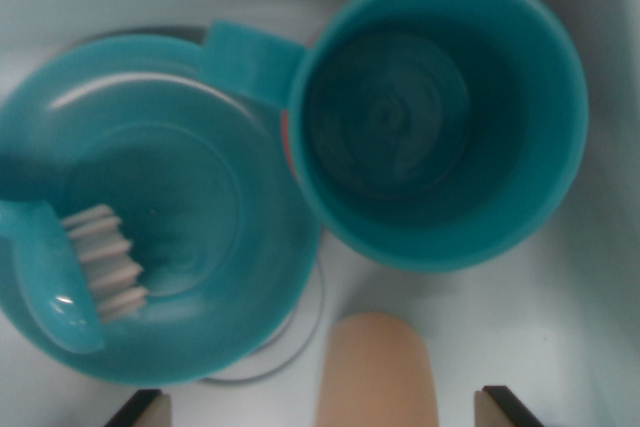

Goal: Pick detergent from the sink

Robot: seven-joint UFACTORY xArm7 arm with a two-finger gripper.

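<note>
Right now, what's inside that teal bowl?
A teal brush with white bristles lies in the teal bowl, against the wrist view's left rim. The rest looks bare. The cup overlaps the bowl's rim, hiding what's beneath.

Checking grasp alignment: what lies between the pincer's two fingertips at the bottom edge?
In the wrist view, a tan round-topped object sits between the open pincer fingertips, touching neither; pale sink floor shows either side.

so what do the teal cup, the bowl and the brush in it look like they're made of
Cup: probably moulded plastic, uniform teal with a dull, satin sheen and a thick rim.
Bowl: likely the same plastic, though glossier, with bright highlights along its rim.
Brush: teal handle looks like plastic too; its white bristles appear synthetic, but blur leaves that open.
</note>
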